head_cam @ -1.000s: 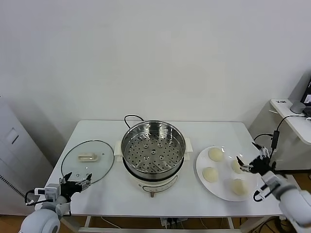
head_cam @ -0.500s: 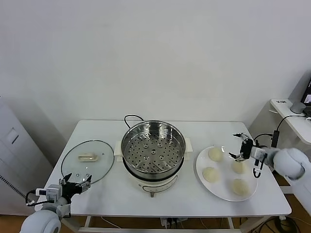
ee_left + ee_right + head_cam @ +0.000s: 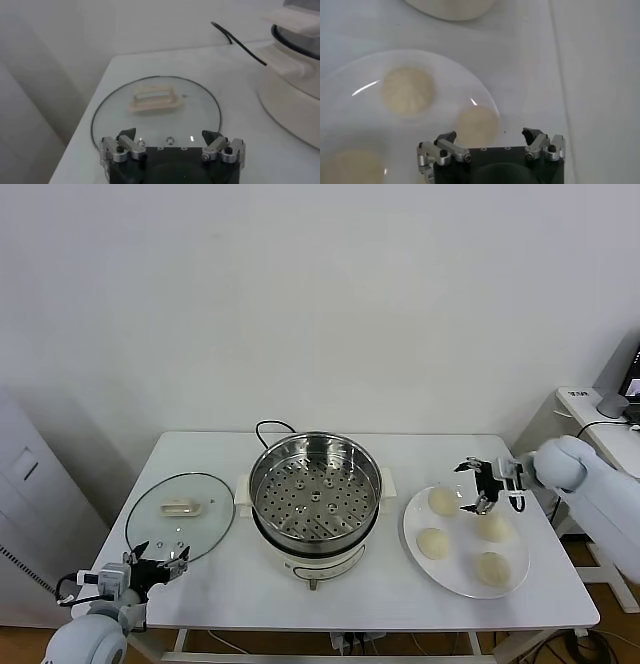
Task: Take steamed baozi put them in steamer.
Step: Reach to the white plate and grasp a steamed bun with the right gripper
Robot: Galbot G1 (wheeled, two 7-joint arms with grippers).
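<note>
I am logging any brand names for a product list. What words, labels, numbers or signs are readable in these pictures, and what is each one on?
No text can be read anywhere.
The steamer, its white base, the glass lid and the plate show no label or brand.
A small dark mark on the white desk at the far right edge may be print: too small to read.

Bright, even light; soft shadows.

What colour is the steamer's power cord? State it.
Black. The cord loops behind the steamer, clearest in the head view.
</note>
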